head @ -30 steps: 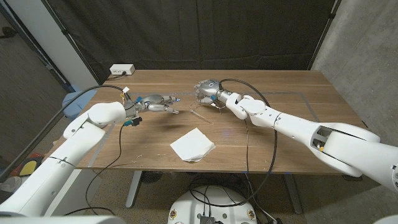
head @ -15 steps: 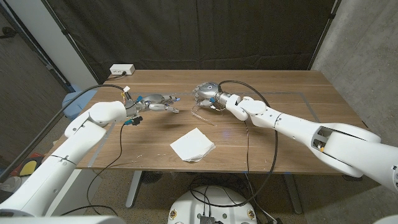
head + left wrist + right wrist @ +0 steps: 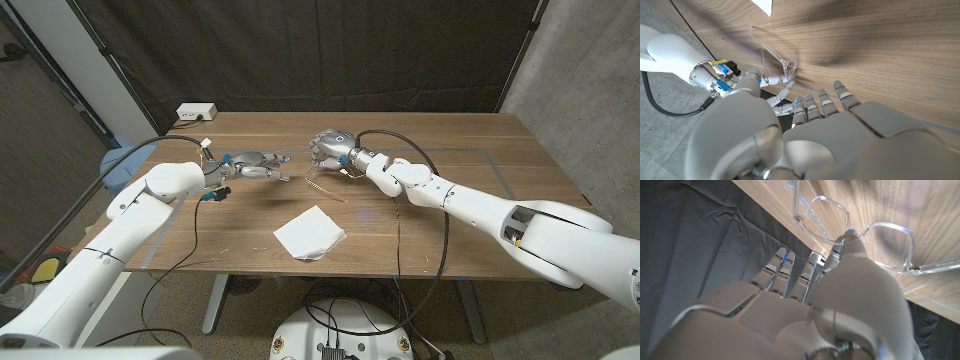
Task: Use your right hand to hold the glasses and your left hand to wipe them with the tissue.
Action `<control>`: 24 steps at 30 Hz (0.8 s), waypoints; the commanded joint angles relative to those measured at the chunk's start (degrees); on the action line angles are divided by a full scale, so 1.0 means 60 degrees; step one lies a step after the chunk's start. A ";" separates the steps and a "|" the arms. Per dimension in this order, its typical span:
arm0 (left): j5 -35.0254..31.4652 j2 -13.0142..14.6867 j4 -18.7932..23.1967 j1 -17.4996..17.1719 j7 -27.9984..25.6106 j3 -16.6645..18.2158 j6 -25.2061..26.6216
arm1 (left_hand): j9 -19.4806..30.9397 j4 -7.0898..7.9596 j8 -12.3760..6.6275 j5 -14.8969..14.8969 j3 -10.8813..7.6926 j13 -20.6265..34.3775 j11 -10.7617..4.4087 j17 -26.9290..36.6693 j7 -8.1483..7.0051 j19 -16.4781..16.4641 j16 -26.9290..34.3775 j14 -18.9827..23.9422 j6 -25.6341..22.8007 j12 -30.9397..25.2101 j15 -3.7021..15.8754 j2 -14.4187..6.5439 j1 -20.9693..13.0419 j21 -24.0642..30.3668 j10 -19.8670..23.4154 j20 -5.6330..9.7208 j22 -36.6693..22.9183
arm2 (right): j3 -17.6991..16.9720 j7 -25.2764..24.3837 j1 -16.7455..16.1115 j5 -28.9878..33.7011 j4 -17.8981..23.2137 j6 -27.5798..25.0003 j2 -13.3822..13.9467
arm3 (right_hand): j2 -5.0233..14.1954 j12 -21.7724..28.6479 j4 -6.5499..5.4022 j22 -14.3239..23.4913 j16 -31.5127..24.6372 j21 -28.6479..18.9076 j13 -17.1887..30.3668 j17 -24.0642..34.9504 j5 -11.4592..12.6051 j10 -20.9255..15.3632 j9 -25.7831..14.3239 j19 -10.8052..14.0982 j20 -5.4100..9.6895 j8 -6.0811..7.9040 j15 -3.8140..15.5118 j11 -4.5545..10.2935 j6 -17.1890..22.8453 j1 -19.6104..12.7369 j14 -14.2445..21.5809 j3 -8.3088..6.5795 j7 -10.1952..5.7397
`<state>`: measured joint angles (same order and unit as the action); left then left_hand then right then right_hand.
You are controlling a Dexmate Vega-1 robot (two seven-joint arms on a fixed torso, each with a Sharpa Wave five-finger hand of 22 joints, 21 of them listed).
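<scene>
Dark curtain behind the wooden worktop. My right hand pinches the glasses; left hand empty, fingers spread; tissue untouched, wiping unstarted.

— How do we find the light here?

— Even and moderate from above in the head view: the counter is well lit, the backdrop behind it dark, and soft shadows lie under both arms.

— And sharpness?

— We see the head view crisp. In the left wrist view the left hand is blurred up close, with a dark shadow across the wood. The clear glasses show small glints.
</scene>
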<state>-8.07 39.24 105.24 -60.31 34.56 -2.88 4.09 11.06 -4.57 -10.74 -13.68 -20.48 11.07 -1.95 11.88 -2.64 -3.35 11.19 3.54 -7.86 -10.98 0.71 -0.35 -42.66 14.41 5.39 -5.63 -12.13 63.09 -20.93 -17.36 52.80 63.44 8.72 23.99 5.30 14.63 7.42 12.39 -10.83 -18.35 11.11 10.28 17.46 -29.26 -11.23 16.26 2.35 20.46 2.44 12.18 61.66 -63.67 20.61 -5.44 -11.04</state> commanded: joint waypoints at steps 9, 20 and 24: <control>-0.0092 -0.0054 -0.0139 0.0344 0.0158 -0.0296 -0.0035 | 0.0027 0.0039 0.0016 -0.0035 0.0056 0.0006 -0.0066 -0.0009 -0.0075 0.0081 -0.0030 -0.0091 0.0236 0.0030 0.0032 0.0009 -0.0045 0.0074 -0.0214 0.0001 -0.0031 | -0.0985 -0.4030 -0.0775 -0.1276 -0.0664 0.0664 -0.0261 | -0.0030 0.0141 0.0049 0.0085 -0.0048 -0.0163 0.0017 0.0061 0.0094 -0.0536 0.0081 0.0197 0.1289 -0.0126 0.1794 -0.0012 0.1089 -0.0314 0.0364 0.0162 -0.0079; -0.0216 -0.0015 -0.0344 0.0757 0.0444 -0.0669 -0.0335 | 0.0018 -0.0037 -0.0063 -0.0003 0.0162 -0.0014 -0.0098 -0.0048 -0.0392 0.0078 -0.0003 -0.0077 0.0236 -0.0026 0.0042 0.0111 -0.0141 0.0088 -0.0265 0.0045 -0.0028 | -0.1474 -0.4656 -0.1522 -0.1234 0.0790 0.0147 0.0468 | -0.0136 0.0179 0.0042 0.0132 -0.0054 -0.0256 0.0015 0.0074 0.0155 -0.0862 0.0097 0.0257 0.1339 -0.0309 0.1803 -0.0005 0.1319 -0.0466 0.0568 0.0387 -0.0055; -0.0351 0.0070 -0.0310 0.0927 0.0597 -0.0847 -0.0441 | 0.0015 -0.0099 -0.0102 -0.0011 0.0237 -0.0021 -0.0084 -0.0062 -0.1153 0.0103 -0.0005 -0.0113 0.0184 -0.0036 0.0009 0.0195 -0.0228 0.0085 -0.0329 -0.0023 -0.0024 | -0.1627 -0.4680 -0.1694 -0.1259 0.1045 -0.0123 0.0600 | -0.0136 0.0164 0.0029 0.0143 -0.0042 -0.0263 0.0011 0.0074 0.0166 -0.0876 0.0066 0.0239 0.1349 -0.0330 0.1807 -0.0004 0.1346 -0.0484 0.0572 0.0427 -0.0065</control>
<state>-9.02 38.98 103.84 -57.22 36.43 -5.61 2.96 11.06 -5.14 -10.85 -13.67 -19.46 10.92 -2.36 11.44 -7.00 -3.02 11.19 3.03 -6.44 -10.98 0.81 0.29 -43.31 14.63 3.76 -5.34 -12.12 55.92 -45.21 -24.23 45.62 64.78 11.27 25.06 4.16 15.47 7.65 12.94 -10.83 -19.51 11.11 10.55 17.99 -34.05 -10.25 17.26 2.35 18.51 2.47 12.31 65.65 -66.15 23.70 -3.14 -9.08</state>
